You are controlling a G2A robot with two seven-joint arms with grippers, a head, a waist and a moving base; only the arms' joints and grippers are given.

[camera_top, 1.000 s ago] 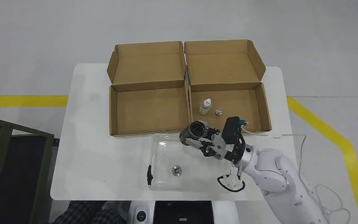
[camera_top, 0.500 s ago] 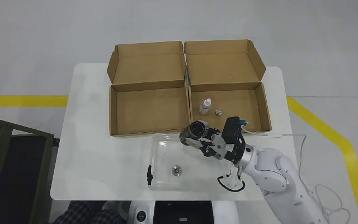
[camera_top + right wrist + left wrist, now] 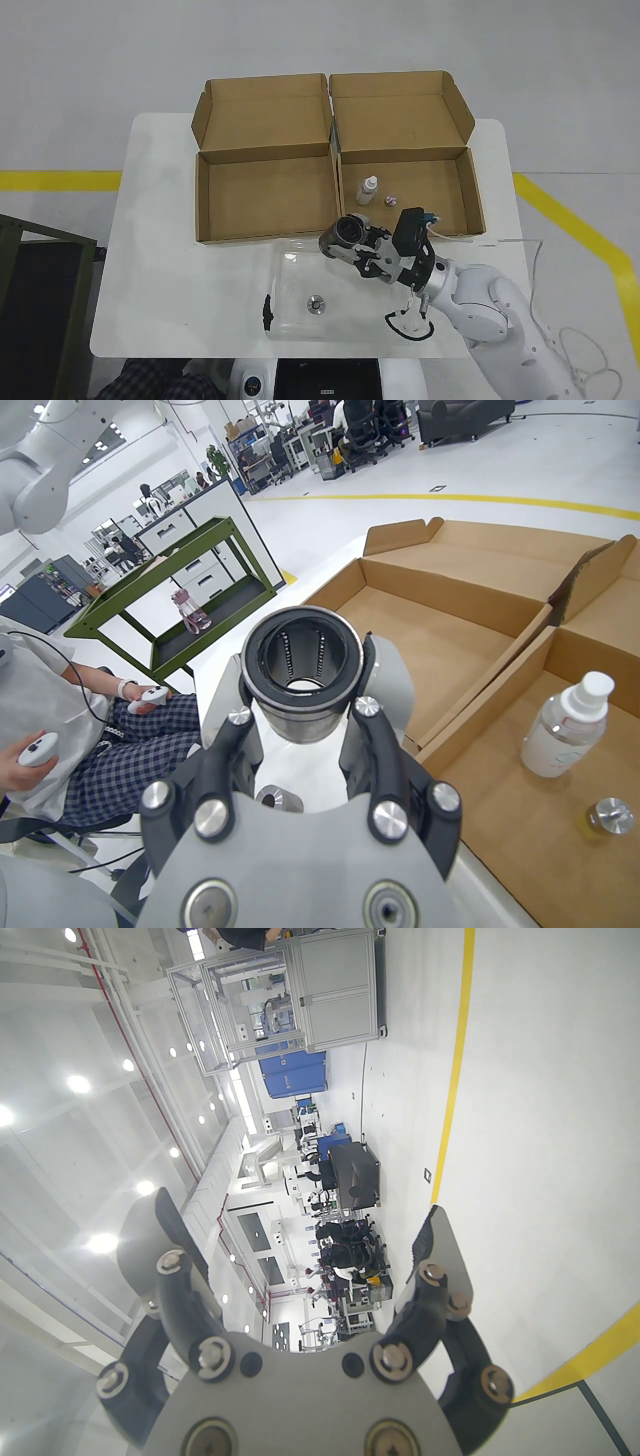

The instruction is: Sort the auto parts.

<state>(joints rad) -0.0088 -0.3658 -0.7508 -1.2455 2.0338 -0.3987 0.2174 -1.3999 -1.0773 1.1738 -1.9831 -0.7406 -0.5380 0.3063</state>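
My right gripper (image 3: 302,680) is shut on a steel linear bearing (image 3: 301,672), a hollow cylinder with ball rows inside. From above, the bearing (image 3: 348,233) hangs over the far edge of the clear tray (image 3: 290,300), just below the gap between the two cardboard boxes. The left box (image 3: 265,195) holds nothing. In the right box (image 3: 445,190) lie a small white bottle (image 3: 367,189) and a small metal part (image 3: 391,199). My left gripper (image 3: 295,1223) is open and faces the room, away from the table.
A small round metal part (image 3: 317,302) sits inside the clear tray. A black piece (image 3: 267,312) lies at the tray's left edge and a black cable hangs from my right arm near its right. A green shelf (image 3: 190,600) stands beside the table.
My right gripper with the bearing has shifted slightly left and toward the boxes. Nothing else moved.
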